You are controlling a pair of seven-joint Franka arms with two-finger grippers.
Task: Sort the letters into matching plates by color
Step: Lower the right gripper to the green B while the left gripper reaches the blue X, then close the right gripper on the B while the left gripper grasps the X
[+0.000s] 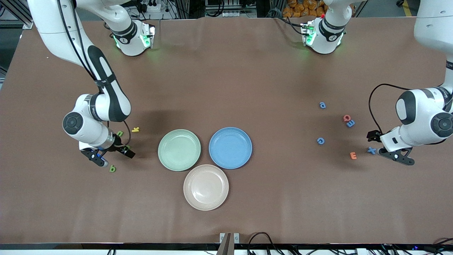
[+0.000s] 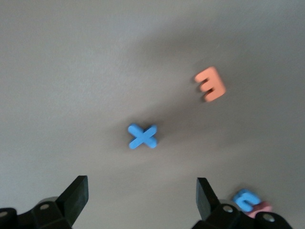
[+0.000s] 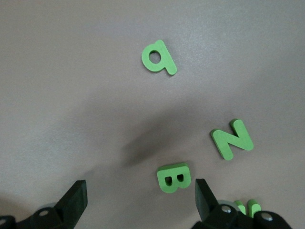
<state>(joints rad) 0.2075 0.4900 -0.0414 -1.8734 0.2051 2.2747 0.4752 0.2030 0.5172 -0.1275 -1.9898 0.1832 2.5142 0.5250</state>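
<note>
A: Where do my tools sit?
B: I see the left tool (image 1: 391, 154) spread wide, empty, over the blue X (image 2: 142, 136) near the orange E (image 2: 210, 84). The right tool (image 1: 113, 156) is spread too, over the green B (image 3: 174, 177).
A: The plates?
B: Mid-counter, close together: green plate (image 1: 179, 149), blue plate (image 1: 230, 147), beige plate (image 1: 206, 187), all bare.

Right gripper (image 3: 138, 200) hangs over the brown desk (image 3: 71, 71), jaws wide apart, nothing between them. Green letters lie flat below: a B (image 3: 174, 178) sits just off one black fingertip (image 3: 204, 195), an N (image 3: 232, 139) near it, a round-bowled q (image 3: 158, 57) well apart from both. A fourth green piece (image 3: 249, 207) peeks out, half hidden by the gripper body.
</note>
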